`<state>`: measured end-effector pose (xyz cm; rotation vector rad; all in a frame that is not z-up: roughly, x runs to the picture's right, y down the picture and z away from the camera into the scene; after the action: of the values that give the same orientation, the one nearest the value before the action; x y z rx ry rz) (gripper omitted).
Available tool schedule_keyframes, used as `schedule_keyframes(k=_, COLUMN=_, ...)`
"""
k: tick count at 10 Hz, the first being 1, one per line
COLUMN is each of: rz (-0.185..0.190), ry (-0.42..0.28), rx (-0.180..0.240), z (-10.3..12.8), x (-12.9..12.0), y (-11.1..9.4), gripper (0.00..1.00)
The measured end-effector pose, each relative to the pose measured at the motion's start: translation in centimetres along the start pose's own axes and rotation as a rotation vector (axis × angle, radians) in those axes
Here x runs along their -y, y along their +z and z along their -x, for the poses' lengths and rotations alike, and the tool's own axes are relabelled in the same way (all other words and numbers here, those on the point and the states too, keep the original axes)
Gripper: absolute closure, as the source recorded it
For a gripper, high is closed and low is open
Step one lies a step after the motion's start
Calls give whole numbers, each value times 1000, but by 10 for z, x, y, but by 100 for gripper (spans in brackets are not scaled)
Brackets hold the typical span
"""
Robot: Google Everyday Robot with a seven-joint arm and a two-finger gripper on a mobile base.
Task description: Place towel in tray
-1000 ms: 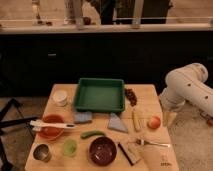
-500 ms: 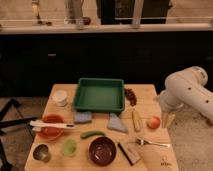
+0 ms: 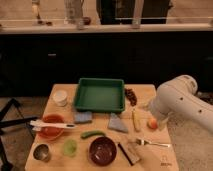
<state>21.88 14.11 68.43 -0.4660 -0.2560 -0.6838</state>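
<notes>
The towel (image 3: 117, 123) is a small grey-blue folded cloth lying flat on the wooden table (image 3: 60, 112), just in front of the green tray's right corner. The green tray (image 3: 100, 94) is rectangular, sits at the back middle of the table and holds nothing. My white arm (image 3: 182, 102) reaches in from the right. Its gripper (image 3: 150, 110) hangs over the table's right edge, right of the towel and well above the height of an orange fruit (image 3: 152, 123). It touches neither the towel nor the tray.
Near the towel lie a blue sponge (image 3: 83, 117), a yellow banana-like item (image 3: 136, 120), a green vegetable (image 3: 92, 134) and a dark bowl (image 3: 102, 150). A red bowl with a white utensil (image 3: 50, 127), cups (image 3: 60, 97) and a fork (image 3: 152, 143) fill the rest.
My arm has moved left, bringing the gripper from beside the table to over its right edge. The towel and the tray have not moved.
</notes>
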Motion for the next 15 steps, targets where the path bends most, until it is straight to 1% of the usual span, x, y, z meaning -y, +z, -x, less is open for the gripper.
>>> schedule_keyframes(k=1, rz=-1, ry=-32, rx=-1, z=3, x=0, y=1, gripper=20)
schedule_keyframes(k=4, rz=-1, ry=-40, rx=0, z=3, x=0, y=1, gripper=20)
schedule_keyframes(k=5, rz=6, ry=-54, rx=0, z=4, x=3, y=5, gripper=20)
schedule_keyframes(k=6, rz=10, ry=-71, rx=11, z=10, x=11, y=11, gripper=20)
schedule_keyframes(k=9, rz=49, ry=-128, rx=38, z=45, x=47, y=42, gripper=20)
schedule_keyframes(k=10, rz=58, ry=-141, rx=51, z=59, x=60, y=58, gripper=20)
schedule_keyframes(k=11, rz=60, ry=-140, rx=51, z=63, x=65, y=67, gripper=20)
schedule_keyframes(k=12, rz=57, ry=-136, rx=54, z=67, x=71, y=76, gripper=20)
schedule_keyframes(k=13, rz=48, ry=-129, rx=48, z=67, x=75, y=83, gripper=20)
schedule_keyframes(k=14, rz=23, ry=-121, rx=48, z=70, x=81, y=90, gripper=20)
schedule_keyframes(k=15, rz=11, ry=-120, rx=48, z=71, x=84, y=96, gripper=20)
